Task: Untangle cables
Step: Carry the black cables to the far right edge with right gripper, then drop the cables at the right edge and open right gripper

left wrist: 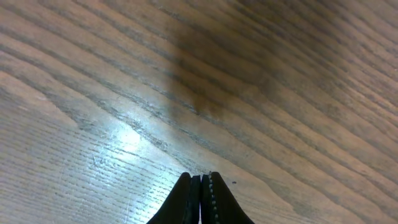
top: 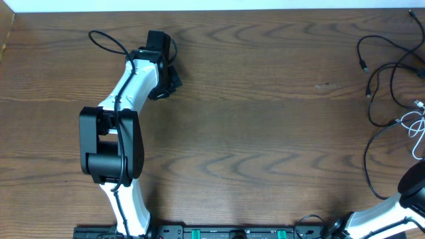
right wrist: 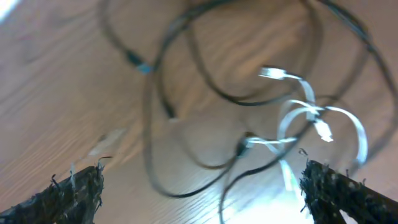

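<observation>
The left gripper (left wrist: 201, 190) is clenched: its two black fingertips press together with nothing caught between them, pointing down at the wood grain of the table (top: 265, 133). Whether the tips touch the wood cannot be told.

The right gripper (right wrist: 202, 190) is released and spread wide. Its fingers (right wrist: 68, 193) sit at opposite lower corners of the wrist view, and the gap between them holds nothing.

The cables (top: 392, 86) lie on the table just ahead of the right gripper's open jaws, not touching either finger. From the right wrist (the view is blurred) the black cords (right wrist: 186, 93) sweep in large overlapping loops across the wood. The white cable (right wrist: 311, 118) is curled in smaller loops towards the right-hand finger, crossing the black ones, and its pale plug ends are visible.

From overhead the bundle sits at the table's right edge, partly cut off by the frame, directly beyond the right arm (top: 412, 192). It is well apart from the left gripper on the far left.
</observation>
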Robot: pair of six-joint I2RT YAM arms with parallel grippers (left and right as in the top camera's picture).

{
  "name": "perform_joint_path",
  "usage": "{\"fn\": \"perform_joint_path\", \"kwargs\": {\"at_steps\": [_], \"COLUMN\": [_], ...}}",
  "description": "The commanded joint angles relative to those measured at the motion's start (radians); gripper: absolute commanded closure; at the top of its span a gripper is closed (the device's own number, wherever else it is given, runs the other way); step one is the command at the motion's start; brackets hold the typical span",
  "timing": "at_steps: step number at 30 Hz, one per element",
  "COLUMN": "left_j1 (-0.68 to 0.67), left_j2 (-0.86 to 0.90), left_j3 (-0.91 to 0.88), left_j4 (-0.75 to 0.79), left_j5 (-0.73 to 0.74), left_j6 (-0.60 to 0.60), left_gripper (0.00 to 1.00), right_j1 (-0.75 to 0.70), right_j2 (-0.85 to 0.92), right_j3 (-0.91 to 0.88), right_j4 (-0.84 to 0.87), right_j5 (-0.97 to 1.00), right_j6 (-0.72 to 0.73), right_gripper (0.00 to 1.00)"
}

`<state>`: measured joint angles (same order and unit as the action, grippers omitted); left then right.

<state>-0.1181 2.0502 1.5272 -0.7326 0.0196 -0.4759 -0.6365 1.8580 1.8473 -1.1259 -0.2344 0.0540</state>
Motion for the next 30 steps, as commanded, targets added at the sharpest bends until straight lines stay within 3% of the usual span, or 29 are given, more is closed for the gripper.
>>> {"fn": "perform_joint_path", "kwargs": {"at_steps": [1,6,8,11,15,19,22,29,30], "left_j1": [0.003,0.003,0.003,0.004,0.004,0.004,0.004,0.004,0.004], "left_j2": [-0.039,-0.158,-0.225,-0.32,-0.386,-0.388,-0.388,-0.388,-0.388], "left_j3": [0.014,0.018,0.018,0.018,0.018,0.017,0.015,0.015,0.015], "left_j4": [-0.008,-0.003,-0.003,-0.003,-0.004,-0.021,-0.023,-0.03,-0.03], "left_j5": [-0.012,-0.013,-0.013,-0.013,-0.013,-0.013,-0.013,-0.013,-0.013], "left_j6": [0.06,0.119,0.133,0.132,0.132,0.131,0.131,0.131,0.131], "left_gripper": [0.92,0.92,0.83,0.61,0.44,0.34,0.14,0.11,0.02], "right_j1": [0.032,0.096,0.125,0.166,0.213,0.225,0.225,0.225,0.225], "right_j2": [-0.098,-0.194,-0.238,-0.313,-0.392,-0.424,-0.428,-0.43,-0.43], "right_j3": [0.018,0.018,0.018,0.017,0.017,0.017,0.017,0.017,0.017], "right_j4": [-0.018,-0.089,-0.113,-0.144,-0.174,-0.21,-0.233,-0.259,-0.259], "right_j5": [-0.204,-0.288,-0.288,-0.288,-0.288,-0.288,-0.288,-0.288,-0.288], "right_j6": [-0.152,-0.227,-0.237,-0.243,-0.251,-0.254,-0.254,-0.254,-0.254], "right_gripper": [0.01,0.01,0.01,0.01,0.01,0.01,0.01,0.01,0.01]}}
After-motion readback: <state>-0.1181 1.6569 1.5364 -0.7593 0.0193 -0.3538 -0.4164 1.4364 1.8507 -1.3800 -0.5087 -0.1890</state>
